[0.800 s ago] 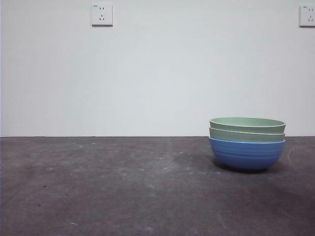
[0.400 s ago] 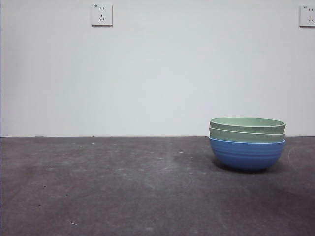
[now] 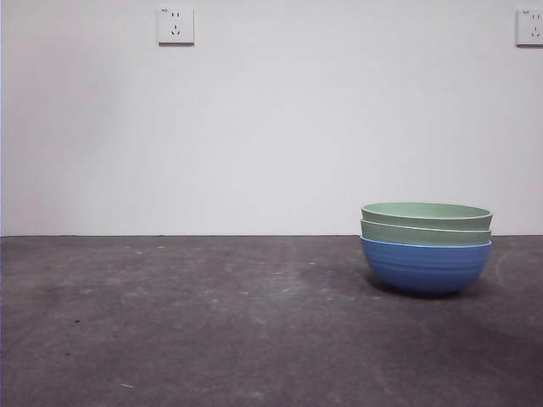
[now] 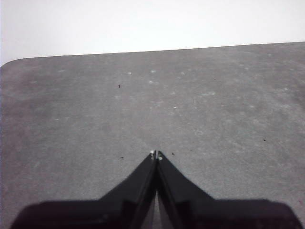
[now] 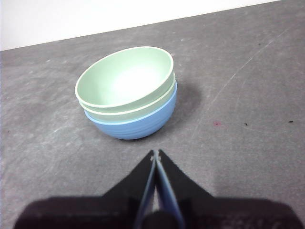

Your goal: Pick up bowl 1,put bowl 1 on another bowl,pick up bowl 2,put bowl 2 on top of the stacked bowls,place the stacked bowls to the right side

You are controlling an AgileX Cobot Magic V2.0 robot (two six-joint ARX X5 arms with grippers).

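Observation:
The stacked bowls stand on the right part of the dark table: a blue ribbed bowl [image 3: 425, 266] at the bottom, with two sage-green bowls [image 3: 426, 222] nested in it. The right wrist view shows the same stack, blue bowl [image 5: 138, 125] under the top green bowl [image 5: 125, 77]. My right gripper [image 5: 155, 153] is shut, empty, a short way back from the stack and apart from it. My left gripper [image 4: 155, 154] is shut over bare table, holding nothing. Neither arm appears in the front view.
The grey table [image 3: 212, 322] runs back to a white wall with two sockets, one at the upper left [image 3: 176, 25] and one at the upper right [image 3: 529, 27]. The table's rounded corner [image 4: 9, 64] shows in the left wrist view.

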